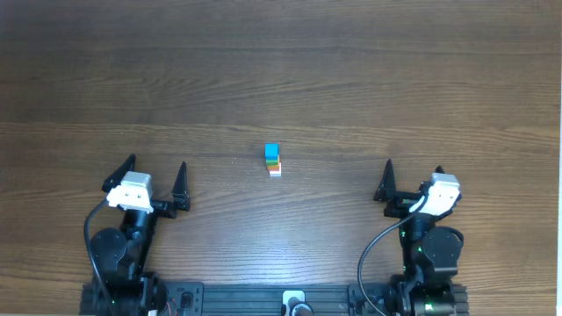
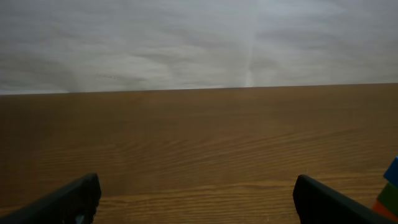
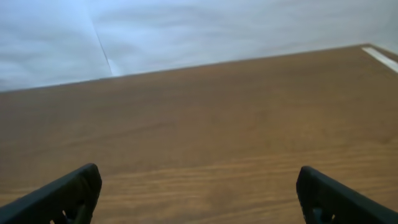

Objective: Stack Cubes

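Top view: stack of small plastic cubes (image 1: pixel 273 162) stands mid-table, roughly centred btw the two arms and a bit farther out than both. Blue cube (image 1: pixel 271 153) is on top, then thin green cube (image 1: pixel 273 161), orange cube (image 1: pixel 274 167) and white cube (image 1: pixel 276 173) at the base, all touching in one column. Left wrist view catches the stack at the frame edge, just past one finger, w/ blue (image 2: pixel 392 173), green (image 2: pixel 389 196) and orange (image 2: pixel 380 210) partly cut off. The left gripper (image 1: pixel 156 167) sits well apart from the stack on the left side, black fingers spread wide w/ nothing btw them. Its wrist view gives the same (image 2: pixel 197 186), w/ bare wood in the gap. The right gripper (image 1: pixel 413 171) is well apart on the right side, jaws also wide apart and holding nothing. Its wrist view (image 3: pixel 199 177) has bare wood btw the fingers (image 3: pixel 68 193). Dark brown wood-grain table (image 1: pixel 281 70) lies under everything. Pale wrinkled backdrop (image 2: pixel 186 43) is behind the table's far edge in both wrist views.
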{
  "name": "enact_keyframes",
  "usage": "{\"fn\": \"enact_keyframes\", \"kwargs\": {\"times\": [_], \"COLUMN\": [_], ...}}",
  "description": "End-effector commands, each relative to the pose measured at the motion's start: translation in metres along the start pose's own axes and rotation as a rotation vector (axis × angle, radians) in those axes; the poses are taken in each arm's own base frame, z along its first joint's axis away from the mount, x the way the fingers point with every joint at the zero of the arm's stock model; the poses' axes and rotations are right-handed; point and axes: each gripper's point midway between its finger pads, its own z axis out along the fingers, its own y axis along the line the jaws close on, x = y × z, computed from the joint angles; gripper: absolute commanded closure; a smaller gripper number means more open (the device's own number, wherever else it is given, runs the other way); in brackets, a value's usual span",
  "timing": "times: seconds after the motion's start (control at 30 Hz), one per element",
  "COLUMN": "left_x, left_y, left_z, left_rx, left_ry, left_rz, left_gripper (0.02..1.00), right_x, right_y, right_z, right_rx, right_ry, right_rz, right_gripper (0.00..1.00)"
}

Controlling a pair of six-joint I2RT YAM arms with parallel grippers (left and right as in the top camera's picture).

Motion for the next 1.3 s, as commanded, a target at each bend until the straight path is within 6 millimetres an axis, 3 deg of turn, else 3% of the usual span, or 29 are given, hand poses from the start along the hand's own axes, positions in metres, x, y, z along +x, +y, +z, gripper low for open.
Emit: {"fn": "enact_keyframes", "kwargs": {"times": [0.03, 1.3], "left_x": [0.0011, 0.0011], "left_y": [0.0018, 0.0017], "left_z": [0.0000, 0.0000], "left_rx": [-0.009, -0.008], "left_ry": [-0.002, -0.002], "left_rz": [0.015, 0.015], "left_gripper": [0.018, 0.018], "right_x": [0.0017, 0.0002], "right_y": [0.0030, 0.0038], "right_z": [0.0007, 0.0036], "right_rx": [-0.022, -0.029], "right_ry": [-0.008, -0.045], "right_rz": [-0.004, -0.001], "right_gripper": [0.009, 0.009]}}
